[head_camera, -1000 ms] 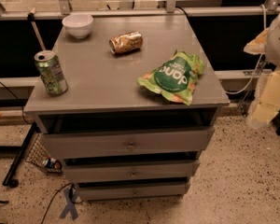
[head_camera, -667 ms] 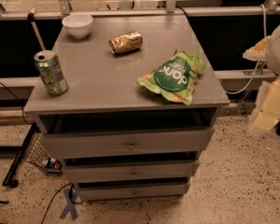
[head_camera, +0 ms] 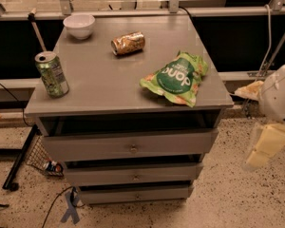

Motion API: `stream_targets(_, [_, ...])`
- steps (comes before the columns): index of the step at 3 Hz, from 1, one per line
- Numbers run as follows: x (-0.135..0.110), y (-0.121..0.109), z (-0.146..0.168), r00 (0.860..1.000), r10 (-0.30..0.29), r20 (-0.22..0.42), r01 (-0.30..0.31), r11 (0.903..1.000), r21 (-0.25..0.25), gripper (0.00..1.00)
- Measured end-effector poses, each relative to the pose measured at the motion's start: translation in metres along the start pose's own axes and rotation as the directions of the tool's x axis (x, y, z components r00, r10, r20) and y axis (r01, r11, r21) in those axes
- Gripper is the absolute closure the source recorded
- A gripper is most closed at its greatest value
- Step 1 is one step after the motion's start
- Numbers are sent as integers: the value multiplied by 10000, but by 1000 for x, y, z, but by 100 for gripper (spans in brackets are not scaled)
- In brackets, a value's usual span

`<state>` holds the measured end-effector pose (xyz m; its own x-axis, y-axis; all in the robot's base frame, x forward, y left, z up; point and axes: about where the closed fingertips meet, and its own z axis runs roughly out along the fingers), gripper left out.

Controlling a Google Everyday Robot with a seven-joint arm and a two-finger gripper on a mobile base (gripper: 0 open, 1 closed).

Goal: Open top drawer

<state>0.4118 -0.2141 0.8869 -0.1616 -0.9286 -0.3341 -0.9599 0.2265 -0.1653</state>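
camera view: a grey cabinet (head_camera: 109, 87) stands on a speckled floor (head_camera: 228, 198). on its top sit a white bowl (head_camera: 78, 25) at the back left, a can (head_camera: 128, 42) lying on its side near the back middle, a green can (head_camera: 52, 73) upright by the left front edge, and a green snack bag (head_camera: 176, 77) at the right front, its corner reaching just over the edge. none of these hangs down over the drawer fronts. by the cabinet's left foot is a wire basket (head_camera: 38, 153), and blue tape (head_camera: 70, 208) marks the floor in front.

the top drawer (head_camera: 95, 147) is the widest grey front, right under the cabinet top, with a dark gap above it and a small brass knob (head_camera: 133, 149) at its centre. two narrower drawers lie below it.

the gripper (head_camera: 265, 146) hangs at the right edge, pale yellow under a white arm (head_camera: 280, 96), well apart from the knob and touching nothing; how its jaws stand is not readable here.

the bag's white lettering is upside down and not legible; the can labels are too blurred to read.
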Motion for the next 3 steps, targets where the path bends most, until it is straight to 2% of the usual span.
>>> stream_targets(1, [8,17,46,9993,52,372,-32,9985,-543,0])
stream_targets(2, [8,17,48,9992,34,409,-12,9985,-548,0])
stream_targets(3, [6,16,66,9968,-148,789,195,9980,-598,0])
